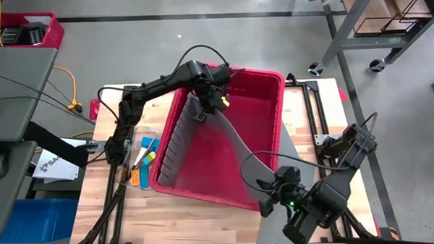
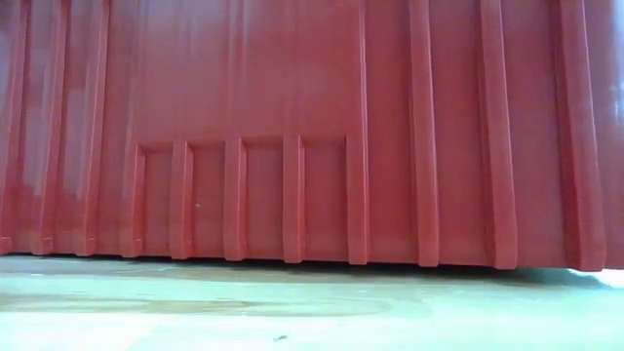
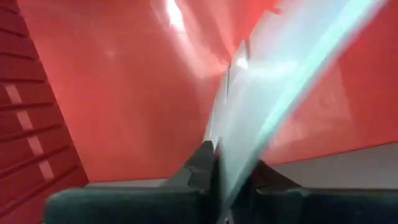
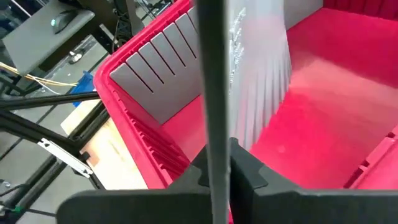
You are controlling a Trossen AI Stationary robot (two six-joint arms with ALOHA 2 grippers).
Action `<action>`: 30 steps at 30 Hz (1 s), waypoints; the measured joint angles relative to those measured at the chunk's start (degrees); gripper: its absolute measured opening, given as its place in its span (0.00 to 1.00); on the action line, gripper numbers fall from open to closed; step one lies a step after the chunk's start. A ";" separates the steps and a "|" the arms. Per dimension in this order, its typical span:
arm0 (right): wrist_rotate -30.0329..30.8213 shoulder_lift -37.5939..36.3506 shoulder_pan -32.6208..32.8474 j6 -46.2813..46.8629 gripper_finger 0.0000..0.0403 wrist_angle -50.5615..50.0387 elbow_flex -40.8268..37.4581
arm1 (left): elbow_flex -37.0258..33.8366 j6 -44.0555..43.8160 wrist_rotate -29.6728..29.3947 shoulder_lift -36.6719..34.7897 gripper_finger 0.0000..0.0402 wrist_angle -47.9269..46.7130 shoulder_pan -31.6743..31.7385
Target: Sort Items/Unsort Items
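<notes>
Fingers of left gripper (image 1: 210,102), closed on the upper edge of a grey divider sheet (image 1: 228,140) inside the red bin (image 1: 274,87); fingers of right gripper (image 1: 267,200), closed on the same sheet's other end at the bin's near wall. Slotted grey divider (image 1: 176,141) leans along the bin's left wall. Items (image 1: 144,159): blue, yellow and orange pieces on the bench (image 1: 198,217), just left of the bin.

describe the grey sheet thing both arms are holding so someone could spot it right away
Find the big red bin in the middle of the wooden table. Inside it a long grey divider sheet runs diagonally, pinched by the left claw at its far end and the right claw at the near rim. Unlike the slotted grey panel along the bin's left wall, it curves though it has slots too.
</notes>
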 joint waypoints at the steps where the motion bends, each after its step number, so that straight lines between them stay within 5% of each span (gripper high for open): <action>1: -0.22 -0.29 -0.02 0.09 0.00 0.14 0.00 | 0.00 0.01 -0.10 -0.04 0.04 -0.15 -0.01; 7: -6.15 -1.93 -0.21 -3.16 0.04 0.23 0.00 | 0.00 1.55 -0.89 -0.06 0.02 0.96 -0.07; 16: -14.70 -8.44 1.05 -8.67 0.42 6.58 0.00 | 0.02 2.57 -6.00 -0.14 0.00 2.47 0.61; 21: -24.20 -14.28 1.17 -11.30 0.48 10.40 0.02 | 0.04 3.39 -8.78 -0.14 0.00 3.04 0.44; 25: -22.70 -19.32 1.08 -13.89 0.47 11.70 0.04 | 0.04 4.80 -11.19 -0.15 0.00 3.09 0.14; 30: -12.78 -25.95 -0.58 -28.18 0.45 18.13 0.04 | 0.17 5.65 -13.02 -0.21 0.00 3.75 -1.02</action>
